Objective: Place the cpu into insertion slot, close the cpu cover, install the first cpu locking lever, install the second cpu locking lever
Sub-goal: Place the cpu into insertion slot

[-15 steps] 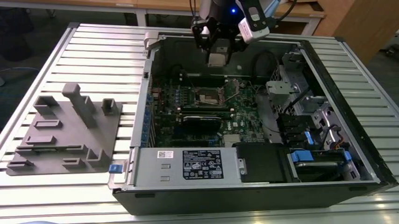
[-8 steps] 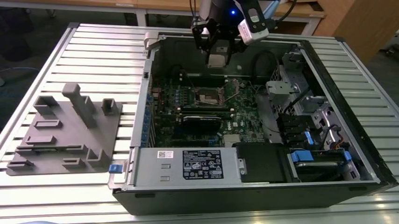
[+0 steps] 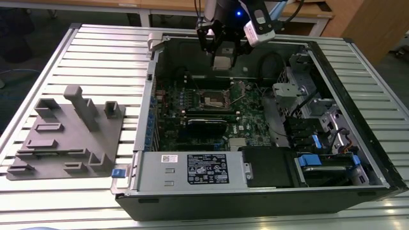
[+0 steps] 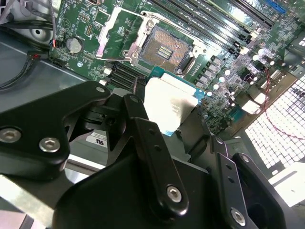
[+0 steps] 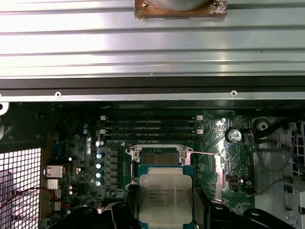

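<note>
The cpu has one destination here. One open computer case lies on its side on the table, so its one green motherboard faces up. Mid-board sits the single insertion slot, bare, with its one cpu cover swung back to clear it. Near the case's far wall in the exterior view, the gripper hangs with its fingers clamped on the one cpu's edges. The chip is held flat, probably for a square descent.

In the first wrist view the cpu hides part of the insertion slot (extent unclear).
</note>
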Controlling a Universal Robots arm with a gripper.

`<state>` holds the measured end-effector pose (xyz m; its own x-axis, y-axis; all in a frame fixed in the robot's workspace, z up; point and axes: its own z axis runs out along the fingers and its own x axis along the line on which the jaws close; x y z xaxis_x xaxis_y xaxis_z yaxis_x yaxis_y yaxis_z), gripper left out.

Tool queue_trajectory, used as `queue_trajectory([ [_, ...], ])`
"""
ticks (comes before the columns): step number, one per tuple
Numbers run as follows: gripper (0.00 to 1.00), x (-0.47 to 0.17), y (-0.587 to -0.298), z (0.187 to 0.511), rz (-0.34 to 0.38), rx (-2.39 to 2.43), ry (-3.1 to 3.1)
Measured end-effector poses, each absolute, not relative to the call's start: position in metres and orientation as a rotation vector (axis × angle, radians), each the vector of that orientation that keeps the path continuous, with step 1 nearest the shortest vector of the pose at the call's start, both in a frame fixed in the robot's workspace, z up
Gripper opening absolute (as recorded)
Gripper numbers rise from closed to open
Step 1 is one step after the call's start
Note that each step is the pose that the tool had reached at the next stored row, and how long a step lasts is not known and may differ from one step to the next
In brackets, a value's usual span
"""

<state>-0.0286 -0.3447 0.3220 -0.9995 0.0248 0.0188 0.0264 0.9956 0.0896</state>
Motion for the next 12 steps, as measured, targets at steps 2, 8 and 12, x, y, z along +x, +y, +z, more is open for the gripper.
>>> queue_trajectory([
  [2,0.54,-0.0286,-0.3448,0.3216,-0.14,-0.04,-3.12],
  [8,0.54,-0.0286,-0.3448,0.3198,-0.141,-0.04,-3.121],
  [12,0.54,-0.0287,-0.3448,0.3161,-0.14,-0.04,-3.12],
])
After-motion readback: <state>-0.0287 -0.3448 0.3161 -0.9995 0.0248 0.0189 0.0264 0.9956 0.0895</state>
